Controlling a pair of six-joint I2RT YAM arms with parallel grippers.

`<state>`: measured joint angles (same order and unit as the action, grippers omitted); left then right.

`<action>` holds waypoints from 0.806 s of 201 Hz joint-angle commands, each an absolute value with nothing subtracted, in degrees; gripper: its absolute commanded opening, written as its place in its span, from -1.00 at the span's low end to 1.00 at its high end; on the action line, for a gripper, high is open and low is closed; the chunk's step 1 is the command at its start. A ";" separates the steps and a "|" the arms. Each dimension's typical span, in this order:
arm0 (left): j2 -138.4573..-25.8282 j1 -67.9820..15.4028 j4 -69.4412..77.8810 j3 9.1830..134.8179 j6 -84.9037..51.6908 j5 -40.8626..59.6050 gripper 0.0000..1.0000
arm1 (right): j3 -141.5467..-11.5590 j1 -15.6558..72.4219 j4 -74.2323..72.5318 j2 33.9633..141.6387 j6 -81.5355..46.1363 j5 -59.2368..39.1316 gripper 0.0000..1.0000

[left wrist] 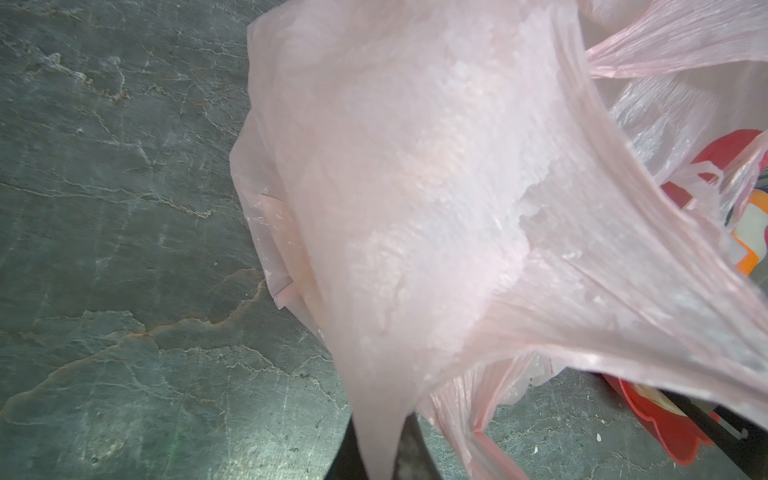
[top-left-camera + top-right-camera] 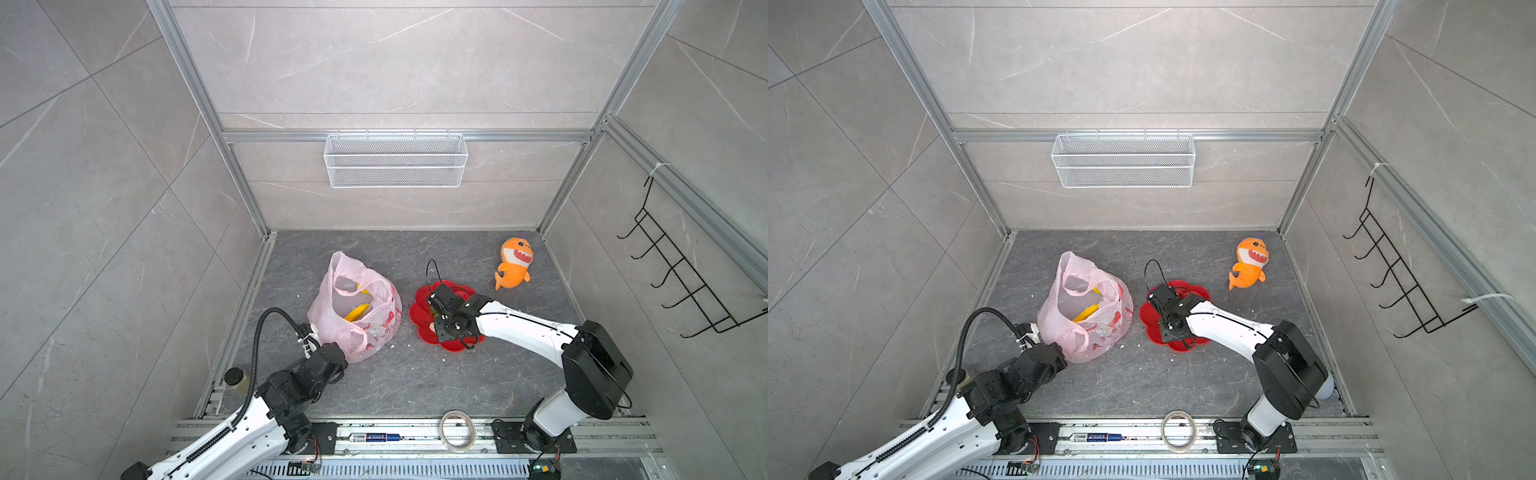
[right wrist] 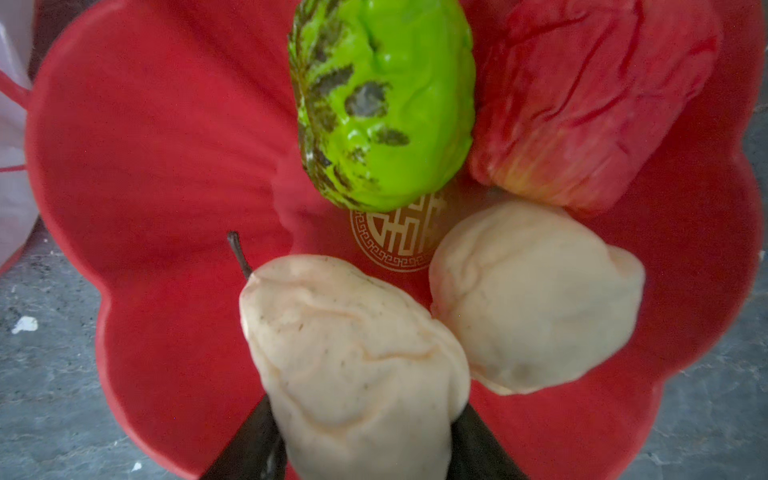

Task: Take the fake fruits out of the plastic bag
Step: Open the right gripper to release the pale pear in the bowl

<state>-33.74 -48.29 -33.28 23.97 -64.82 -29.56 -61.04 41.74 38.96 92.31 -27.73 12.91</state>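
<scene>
R claw [image 3: 365, 405] grips cream pear [image 3: 353, 340] over dish [image 3: 166, 166], L claw [image 1: 380, 424] clamped on bag [image 1: 415, 187]; released off-centre, pear may roll out.

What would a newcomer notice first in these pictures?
The pink plastic bag left of centre stands out, a yellow banana in its mouth, its plastic pinched in the left hand. Beside it the right hand holds a cream fruit over the red dish, where three more fruits lie. An orange plush shark lies farther back.
</scene>
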 commanded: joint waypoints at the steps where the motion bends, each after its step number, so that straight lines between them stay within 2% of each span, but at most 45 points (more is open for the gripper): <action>1: -33.93 -48.47 -32.21 23.94 -63.81 -29.71 -1.00 | -60.38 41.48 39.42 92.85 -29.13 14.19 0.00; 50: -32.97 -48.43 -32.64 23.47 -63.99 -29.71 -1.00 | -60.35 41.48 39.81 93.20 -29.38 14.40 0.19; 90: -32.39 -48.46 -33.19 23.51 -63.90 -29.71 -1.00 | -60.31 41.49 40.08 93.34 -29.56 14.75 0.24; 162: -33.46 -48.46 -32.45 23.72 -63.81 -29.53 -1.00 | -61.93 41.48 41.59 92.29 -28.74 16.19 0.46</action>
<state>-32.99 -48.29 -33.23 23.66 -64.82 -29.41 -60.95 41.74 39.33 92.53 -28.95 14.48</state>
